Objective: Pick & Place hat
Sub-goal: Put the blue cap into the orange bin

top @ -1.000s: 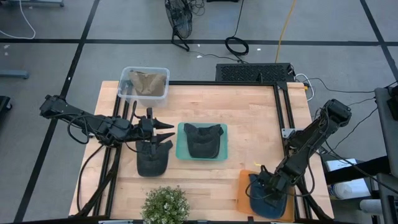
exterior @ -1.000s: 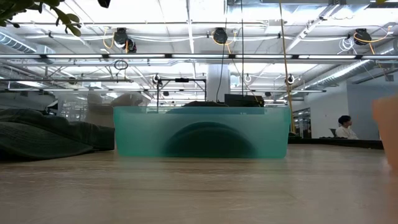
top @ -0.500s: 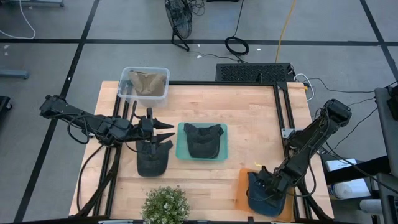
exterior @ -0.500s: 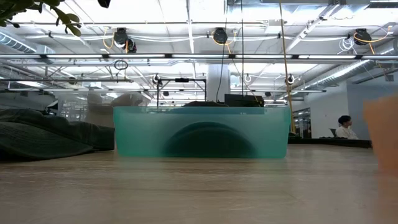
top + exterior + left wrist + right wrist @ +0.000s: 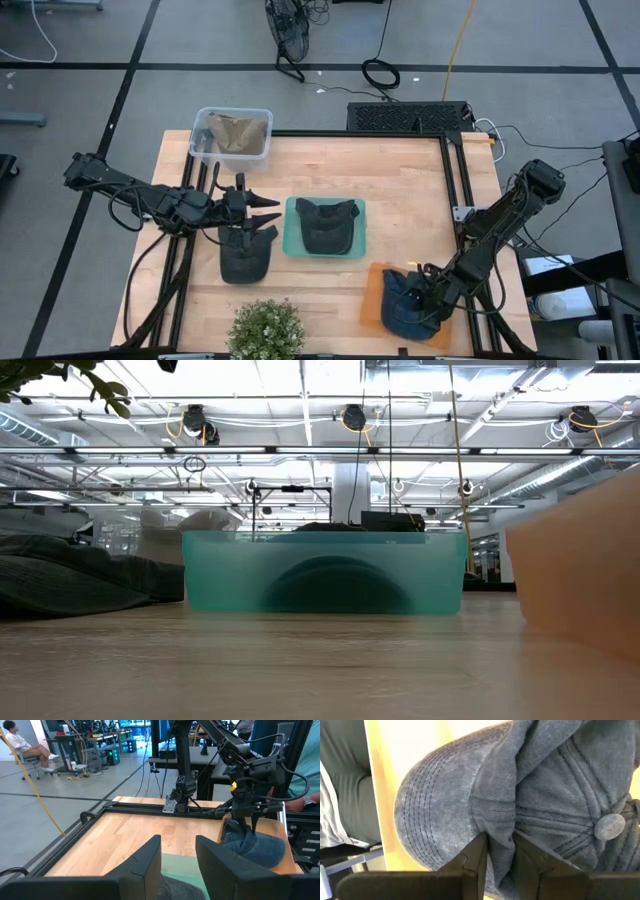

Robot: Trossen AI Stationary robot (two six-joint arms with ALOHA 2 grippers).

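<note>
Here we start at the desk's point(image 5: 400, 200) left side, where the left claw point(image 5: 268, 216) hangs over a dark hat point(image 5: 245, 255) lying on the wood; its fingers stand parted with nothing between them, and in its own wrist view only a sliver of another hat shows under the fingertips. Behind it, at the desk's far left corner, a clear bin point(image 5: 231, 133) holds something tan that we cannot make out. At the front edge a potted plant point(image 5: 266, 330) is cut off by the frame. In the middle, a green tray point(image 5: 325, 226) carries a second dark hat point(image 5: 326, 224); from the low view we see it only as a dim shape through the tray wall. To the right, near the front edge, the right claw point(image 5: 422, 300) pinches a fold of a blue hat point(image 5: 405, 303) between nearly closed fingers, and the hat sits over an orange tray point(image 5: 372, 300). That hat and the arm hide part of the tray, but we can tell that the hat rests on it.
</note>
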